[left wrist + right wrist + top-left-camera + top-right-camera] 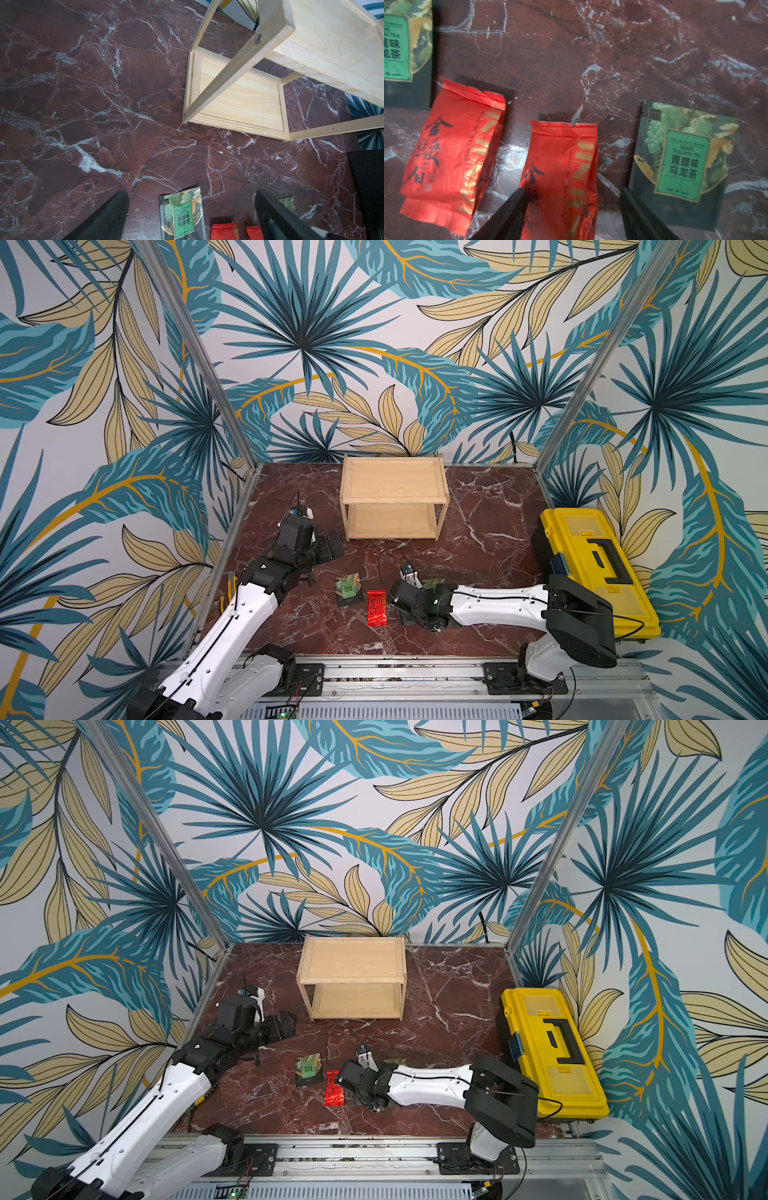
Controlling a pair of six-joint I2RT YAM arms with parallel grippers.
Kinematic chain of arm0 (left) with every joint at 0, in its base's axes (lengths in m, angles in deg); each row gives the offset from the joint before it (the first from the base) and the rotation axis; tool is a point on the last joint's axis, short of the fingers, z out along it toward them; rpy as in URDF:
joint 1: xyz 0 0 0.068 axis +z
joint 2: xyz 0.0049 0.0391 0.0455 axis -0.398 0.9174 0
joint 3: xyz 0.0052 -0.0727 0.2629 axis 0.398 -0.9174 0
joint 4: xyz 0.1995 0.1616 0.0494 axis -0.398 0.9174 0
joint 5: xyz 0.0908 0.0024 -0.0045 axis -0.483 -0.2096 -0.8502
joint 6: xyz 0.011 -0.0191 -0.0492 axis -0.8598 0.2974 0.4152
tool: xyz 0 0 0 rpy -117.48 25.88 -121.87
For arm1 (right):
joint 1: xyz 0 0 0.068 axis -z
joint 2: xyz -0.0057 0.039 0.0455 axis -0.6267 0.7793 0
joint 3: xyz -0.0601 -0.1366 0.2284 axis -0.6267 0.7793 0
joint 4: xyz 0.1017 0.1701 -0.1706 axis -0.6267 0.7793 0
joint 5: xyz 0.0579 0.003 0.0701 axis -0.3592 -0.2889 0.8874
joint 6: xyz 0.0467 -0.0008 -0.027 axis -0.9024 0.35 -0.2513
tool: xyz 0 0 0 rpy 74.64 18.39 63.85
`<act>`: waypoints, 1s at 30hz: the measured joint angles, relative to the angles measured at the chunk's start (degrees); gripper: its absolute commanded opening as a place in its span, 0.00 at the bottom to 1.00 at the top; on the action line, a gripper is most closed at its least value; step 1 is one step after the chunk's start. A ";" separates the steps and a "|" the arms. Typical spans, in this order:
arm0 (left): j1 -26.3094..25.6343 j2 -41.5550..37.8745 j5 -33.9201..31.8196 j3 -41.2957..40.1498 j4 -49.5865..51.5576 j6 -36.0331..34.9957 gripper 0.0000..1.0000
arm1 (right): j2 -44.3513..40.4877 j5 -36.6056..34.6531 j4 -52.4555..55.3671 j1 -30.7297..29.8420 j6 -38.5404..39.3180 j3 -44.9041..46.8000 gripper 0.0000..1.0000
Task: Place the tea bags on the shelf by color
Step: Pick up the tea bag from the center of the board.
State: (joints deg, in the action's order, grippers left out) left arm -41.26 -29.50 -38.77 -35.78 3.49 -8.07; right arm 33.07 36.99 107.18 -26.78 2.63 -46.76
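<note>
My right fingers [508, 214] hover spread over one red tea bag [560, 170], released — not gripping. My left fingers [108, 218] hang released beside the shelf [394, 483]. All four tea bags [376, 608] lie on the worktop [478, 531] before the shelf.

Right arm [494, 605] hides a red tea bag [560, 166] in both top views.

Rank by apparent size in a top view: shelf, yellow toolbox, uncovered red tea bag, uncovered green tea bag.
Largest: yellow toolbox, though it may sit nearer the camera.
Next: shelf.
Smallest: red tea bag and green tea bag, which look alike, so unranked.
</note>
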 measured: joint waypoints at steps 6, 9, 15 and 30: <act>0.00 0.00 0.26 0.00 -0.02 0.00 1.00 | 2.78 0.55 -1.07 0.00 -0.02 -0.17 0.75; 0.00 0.00 0.39 0.00 -0.02 0.00 1.00 | 2.84 0.55 -1.16 0.00 0.00 -0.17 0.74; 0.00 0.00 0.46 0.00 0.00 0.00 1.00 | 2.34 1.03 -1.22 0.00 0.09 -0.33 0.67; 0.00 0.00 0.66 0.00 0.09 0.00 1.00 | 2.54 -0.81 0.48 0.00 0.28 -3.32 0.71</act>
State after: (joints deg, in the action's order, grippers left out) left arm -41.26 -29.50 -38.11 -35.78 3.58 -8.07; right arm 35.60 36.18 107.66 -26.78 2.91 -50.08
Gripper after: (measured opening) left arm 0.997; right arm 0.701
